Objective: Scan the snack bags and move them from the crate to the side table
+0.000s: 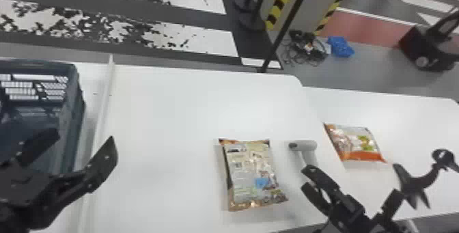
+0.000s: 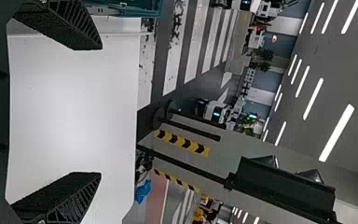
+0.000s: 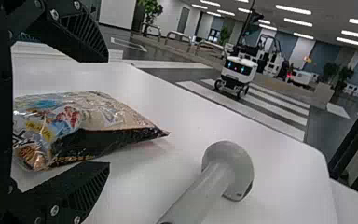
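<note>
While both grippers sit released, fingers spread and nothing held, one snack bag (image 1: 252,174) lies flat on the white table (image 1: 164,112), between the left gripper (image 1: 83,136) and the right gripper (image 1: 307,177). Bag is puffy, shiny, beige-silver, busy print, blue patch, orange-brown ends, dark along one side; touching neither gripper. Gray scanner (image 1: 305,146) stands just right of it. Second bag, the orange-and-white one (image 1: 357,143), lies on the side table (image 1: 409,123) at right, green print on its face. Dark blue-gray crate (image 1: 71,112) at far left, slotted wall, left gripper near its right side. Tabletops plain, smooth white; a raised strip (image 1: 104,95) runs near to far beside the crate. Room beyond: gray floor with worn white crossing stripes, yellow-black striped edging (image 1: 281,1), tangled cables (image 1: 304,49) beside a blue bundle (image 1: 339,46), white wheeled robot (image 3: 237,72), long ceiling lights (image 3: 293,9).
</note>
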Controlling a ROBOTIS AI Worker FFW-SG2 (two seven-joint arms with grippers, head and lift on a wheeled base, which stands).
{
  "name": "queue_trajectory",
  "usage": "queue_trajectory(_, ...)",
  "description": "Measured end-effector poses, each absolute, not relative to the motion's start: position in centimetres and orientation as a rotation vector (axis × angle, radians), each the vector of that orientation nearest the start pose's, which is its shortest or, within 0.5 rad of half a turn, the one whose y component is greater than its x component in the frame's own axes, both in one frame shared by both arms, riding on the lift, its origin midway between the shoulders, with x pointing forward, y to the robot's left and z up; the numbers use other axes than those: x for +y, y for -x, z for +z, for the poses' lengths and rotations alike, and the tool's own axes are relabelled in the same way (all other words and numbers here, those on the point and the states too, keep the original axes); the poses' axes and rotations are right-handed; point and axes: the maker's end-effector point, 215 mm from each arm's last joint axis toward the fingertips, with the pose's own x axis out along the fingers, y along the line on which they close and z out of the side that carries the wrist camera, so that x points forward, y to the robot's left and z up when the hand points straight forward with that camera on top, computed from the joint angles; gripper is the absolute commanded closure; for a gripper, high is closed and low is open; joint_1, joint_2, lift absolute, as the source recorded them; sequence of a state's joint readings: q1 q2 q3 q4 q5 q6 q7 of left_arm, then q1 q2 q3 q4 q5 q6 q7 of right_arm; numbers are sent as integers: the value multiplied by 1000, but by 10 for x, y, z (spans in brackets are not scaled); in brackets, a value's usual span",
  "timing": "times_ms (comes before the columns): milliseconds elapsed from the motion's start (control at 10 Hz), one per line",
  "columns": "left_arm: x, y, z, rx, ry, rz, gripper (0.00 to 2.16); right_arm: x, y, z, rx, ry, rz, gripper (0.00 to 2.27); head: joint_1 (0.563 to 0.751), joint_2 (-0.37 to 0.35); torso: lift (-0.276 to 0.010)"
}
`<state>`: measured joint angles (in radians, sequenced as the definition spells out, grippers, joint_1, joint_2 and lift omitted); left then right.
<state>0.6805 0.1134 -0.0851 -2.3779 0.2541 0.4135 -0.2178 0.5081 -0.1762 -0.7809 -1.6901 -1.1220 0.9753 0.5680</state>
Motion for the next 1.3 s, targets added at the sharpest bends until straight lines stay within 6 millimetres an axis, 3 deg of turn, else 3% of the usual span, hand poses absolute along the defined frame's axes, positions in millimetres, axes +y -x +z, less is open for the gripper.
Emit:
queue_trajectory(200,113,-369,-342,286,223,-411,19,-421,-317,-418,375,-951,220,70,695,-350,-87)
queue_trajectory(300,112,-369,-342,286,224,-411,19,-411,-322,-395,347,-867,284,117,695,-350,-87)
queue_trajectory(400,109,-370,-340,283,225,-412,19,-398,-326,-384,348,-792,320,218,695,-350,-87)
queue_trajectory(600,106,-371,-340,284,193,-388,19,-373,-336,-397,429,-650,301,211,695,-350,-87)
queue_trajectory(900,97,-369,-343,291,154,-384,19,-364,-355,-432,519,-369,101,218,695,-350,-87)
queue_trajectory(1000,96,-368,-343,293,152,-384,19,-355,-360,-441,526,-286,53,596,695,-350,-87)
queue_trajectory(1100,94,-367,-345,296,150,-387,19,-339,-363,-448,528,-227,45,1818,695,-350,-87)
queue_trajectory(1200,93,-365,-346,300,150,-389,19,-321,-365,-453,526,-201,68,2246,695,-350,-87)
queue_trajectory(1300,92,-364,-347,302,150,-392,19,-309,-369,-451,513,-183,89,2246,695,-331,-87)
